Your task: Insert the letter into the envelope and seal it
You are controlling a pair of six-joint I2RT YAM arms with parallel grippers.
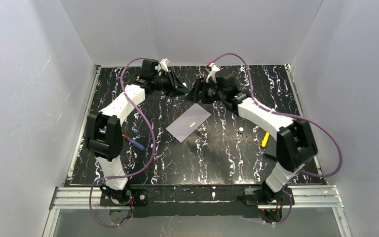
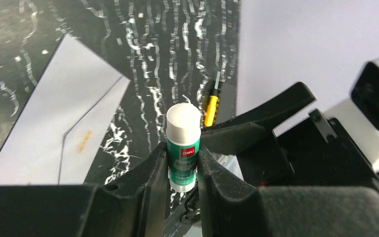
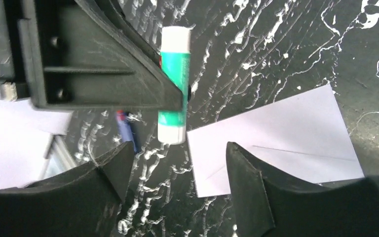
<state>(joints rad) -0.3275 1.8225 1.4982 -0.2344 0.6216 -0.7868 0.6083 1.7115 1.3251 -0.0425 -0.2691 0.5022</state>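
Observation:
The pale lavender envelope (image 1: pixel 188 122) lies flat in the middle of the table, its flap folded down, with a small orange mark on it. It also shows in the left wrist view (image 2: pixel 54 123) and the right wrist view (image 3: pixel 281 128). The letter is not in view. My left gripper (image 1: pixel 180 88) (image 2: pixel 183 150) is shut on a green-and-white glue stick (image 2: pixel 182 123) and holds it above the table beyond the envelope's far corner. My right gripper (image 1: pixel 197 92) (image 3: pixel 177 160) is open and empty, facing the left one, its jaws just below the glue stick (image 3: pixel 173 84).
A blue and red screwdriver (image 1: pixel 134 142) lies at the left by the left arm. A yellow screwdriver (image 1: pixel 265 139) lies at the right, and a small white object (image 1: pixel 240 129) sits beside it. White walls enclose the black marbled table (image 1: pixel 217 158).

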